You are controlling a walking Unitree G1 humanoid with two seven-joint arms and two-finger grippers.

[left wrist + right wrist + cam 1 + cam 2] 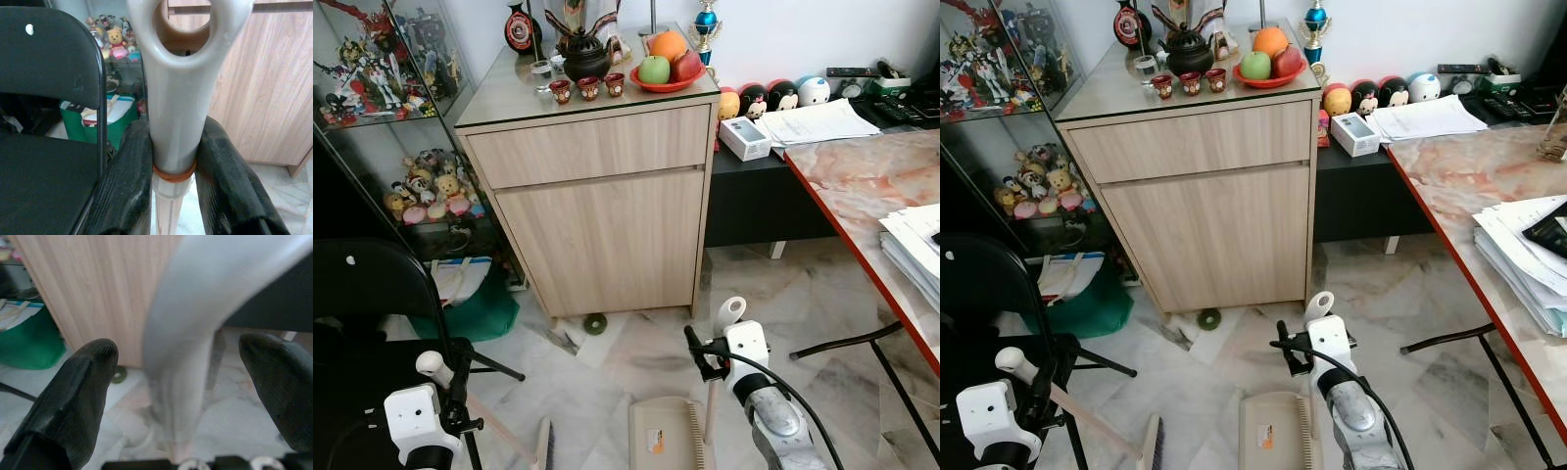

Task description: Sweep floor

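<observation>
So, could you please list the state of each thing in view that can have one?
Left gripper: shut on the broom handle.
Right gripper: fingers apart, the dustpan handle between them.
Broom: tilted, bristles on the floor.
Dustpan: flat on the floor.
Cabinet: drawer and door closed.
Red bowl: full of fruit.
Black chair: unfolded.

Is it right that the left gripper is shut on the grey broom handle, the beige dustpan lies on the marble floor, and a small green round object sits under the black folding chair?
Not quite. The small green round object sits at the foot of the light wooden cabinet, not under the black folding chair; the left eye view shows it. The left gripper is shut on the grey broom handle, and the beige dustpan lies on the marble floor.
</observation>
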